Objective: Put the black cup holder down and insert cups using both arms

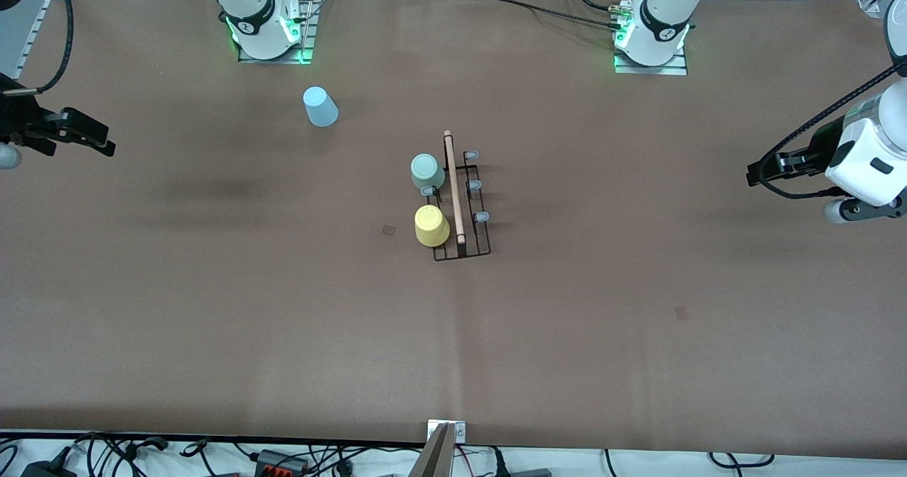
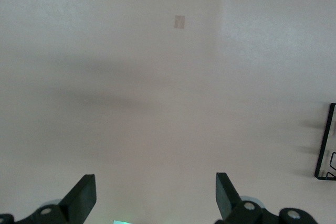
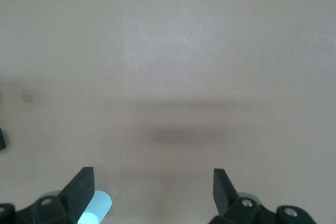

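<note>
The black cup holder (image 1: 462,204), thin wire with a pale wooden rod handle (image 1: 453,186) and grey-tipped prongs (image 1: 475,186), stands mid-table on smooth brown paper covering (image 1: 638,335). Two tapered plastic tumblers sit inverted on its prongs toward the right arm's end: a pale green cup (image 1: 427,172) and, nearer the camera, a yellow cup (image 1: 431,225). A light blue cup (image 1: 320,107) rests upside down near the right arm's base. The left gripper (image 2: 156,195) and right gripper (image 3: 153,191) hover spread open, empty, over bare table ends.

Thin wire black cup holder (image 1: 462,204), wooden handle (image 1: 453,186).
</note>
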Motion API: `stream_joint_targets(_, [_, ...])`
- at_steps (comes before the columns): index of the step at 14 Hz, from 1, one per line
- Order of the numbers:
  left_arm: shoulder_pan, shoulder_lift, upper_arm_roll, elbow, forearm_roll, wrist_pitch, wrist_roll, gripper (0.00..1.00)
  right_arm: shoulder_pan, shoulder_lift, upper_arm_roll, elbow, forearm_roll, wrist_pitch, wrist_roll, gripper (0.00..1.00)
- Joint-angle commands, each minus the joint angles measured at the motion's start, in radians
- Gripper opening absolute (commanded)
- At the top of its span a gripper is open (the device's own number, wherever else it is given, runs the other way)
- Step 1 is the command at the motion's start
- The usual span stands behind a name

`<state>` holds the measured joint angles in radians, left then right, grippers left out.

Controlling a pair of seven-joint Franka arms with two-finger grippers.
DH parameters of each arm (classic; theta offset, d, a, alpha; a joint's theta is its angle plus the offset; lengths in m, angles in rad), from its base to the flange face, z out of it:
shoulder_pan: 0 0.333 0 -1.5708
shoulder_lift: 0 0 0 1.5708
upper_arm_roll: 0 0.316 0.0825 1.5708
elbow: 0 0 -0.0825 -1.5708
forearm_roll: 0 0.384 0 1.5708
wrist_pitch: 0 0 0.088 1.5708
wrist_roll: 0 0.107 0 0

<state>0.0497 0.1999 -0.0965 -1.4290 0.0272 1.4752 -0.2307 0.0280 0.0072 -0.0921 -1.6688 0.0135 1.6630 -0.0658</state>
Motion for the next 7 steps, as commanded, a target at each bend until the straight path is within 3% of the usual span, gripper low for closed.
stream_joint_targets(1, [-0.007, -0.024, 0.011, -0.021, 0.005, 0.013, 0.014, 1.0, 0.006, -0.013, 0.0, -0.017, -0.01, 0.024, 0.001, 1.0])
stream_joint_targets(7, [-0.007, -0.022, 0.011, -0.019, 0.003, 0.013, 0.014, 1.0, 0.013, -0.015, 0.0, -0.019, -0.015, 0.023, 0.0, 1.0])
